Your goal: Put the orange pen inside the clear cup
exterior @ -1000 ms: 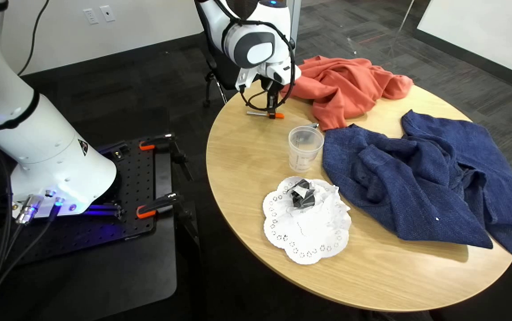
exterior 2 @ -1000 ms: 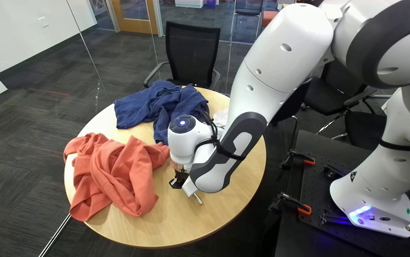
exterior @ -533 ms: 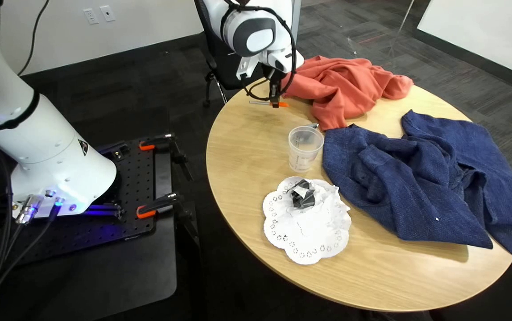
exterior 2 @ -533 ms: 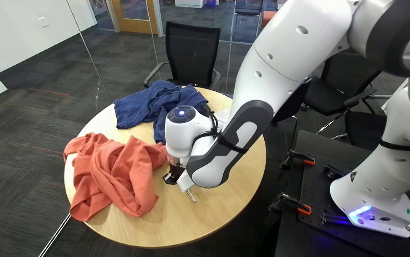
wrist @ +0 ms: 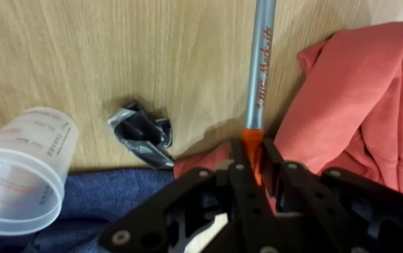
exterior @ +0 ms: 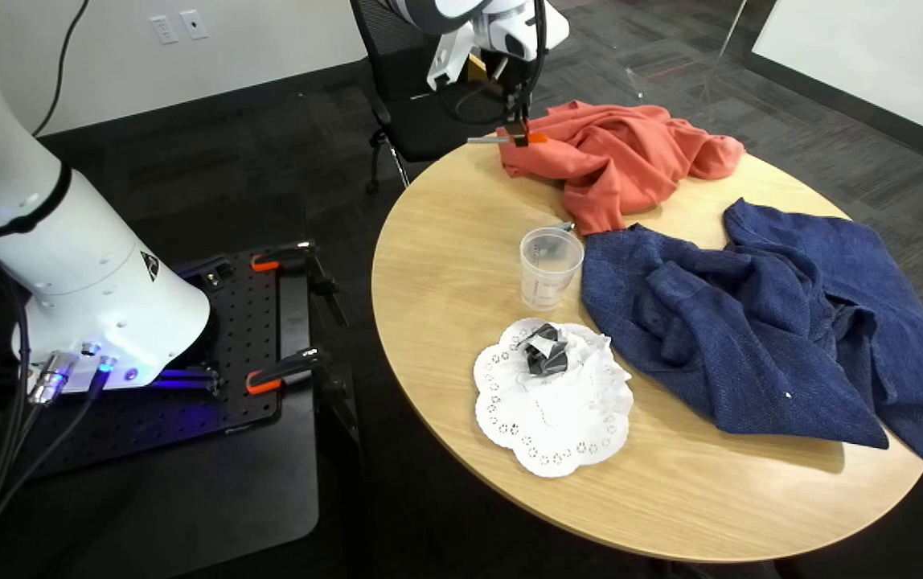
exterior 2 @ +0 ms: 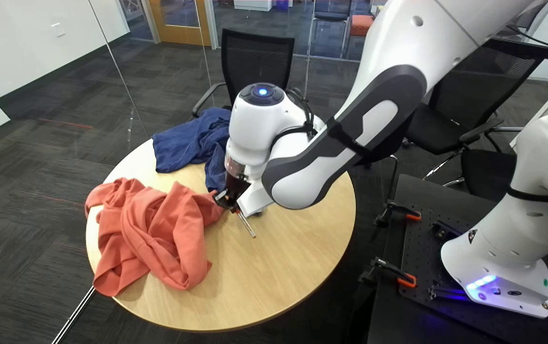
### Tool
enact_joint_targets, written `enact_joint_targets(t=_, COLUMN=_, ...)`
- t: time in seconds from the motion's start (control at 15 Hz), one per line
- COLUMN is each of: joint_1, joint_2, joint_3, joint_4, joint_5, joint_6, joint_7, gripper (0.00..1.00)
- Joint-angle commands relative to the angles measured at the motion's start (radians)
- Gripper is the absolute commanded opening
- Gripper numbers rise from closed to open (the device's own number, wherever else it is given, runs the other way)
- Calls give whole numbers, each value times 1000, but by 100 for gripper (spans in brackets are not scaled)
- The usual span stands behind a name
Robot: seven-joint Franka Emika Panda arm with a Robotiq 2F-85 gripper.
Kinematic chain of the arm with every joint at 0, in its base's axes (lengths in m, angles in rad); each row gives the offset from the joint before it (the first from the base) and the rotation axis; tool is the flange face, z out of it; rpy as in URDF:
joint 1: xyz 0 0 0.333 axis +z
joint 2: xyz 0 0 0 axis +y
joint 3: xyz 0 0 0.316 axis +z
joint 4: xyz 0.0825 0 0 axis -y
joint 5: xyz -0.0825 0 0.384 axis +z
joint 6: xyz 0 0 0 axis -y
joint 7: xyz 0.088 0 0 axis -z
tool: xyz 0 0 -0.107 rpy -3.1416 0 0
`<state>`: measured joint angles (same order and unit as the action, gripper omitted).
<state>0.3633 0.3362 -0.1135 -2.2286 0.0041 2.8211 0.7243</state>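
Cup [exterior: 550,277] on tbl [exterior: 445,281] btwn doily [exterior: 550,450] & scrap [wrist: 140,133]; pen [wrist: 258,70] in hand [wrist: 253,151] over tbl.

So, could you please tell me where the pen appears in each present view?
In an exterior view, the pen is near the top, slightly right of centre.
In an exterior view, the pen is below the middle, slightly left of centre.
In the wrist view, the pen runs from the top edge into the pincer, right of centre.
Shared landmark: the red cloth, visible in all three.

Round table [exterior: 445,305]; upright clear cup [exterior: 548,277]; doily [exterior: 546,434]; blue cloth [exterior: 751,338]; coral cloth [exterior: 618,153]; dark scrap [wrist: 140,131]
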Motion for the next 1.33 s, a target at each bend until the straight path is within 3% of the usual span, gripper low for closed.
enact_joint_targets(t=0.0, joint_1=19, joint_2=-127, joint_3=-69, joint_4=-80, joint_5=-127, joint_6=3, joint_7=117, gripper=4)
enact_joint_targets(t=0.27, joint_1=-2, joint_2=-199, joint_3=-107, joint_4=-95, joint_5=-342, joint_6=-5, joint_7=292, gripper=4)
enact_joint_targets(t=0.33, joint_1=37, joint_2=-208, joint_3=-153, joint_4=-96, joint_5=-376, joint_6=-5, joint_7=326, gripper=4)
enact_joint_targets(t=0.67, joint_1=58, joint_2=-251, joint_3=-219, joint_4=-88, joint_5=-659, joint_6=-18, joint_7=579, gripper=4)
enact_joint_targets(t=1.27, joint_1=56, joint_2=-273, joint_3=-262, joint_4=-85, joint_5=-1120, joint_6=-85, joint_7=1039, gripper=4)
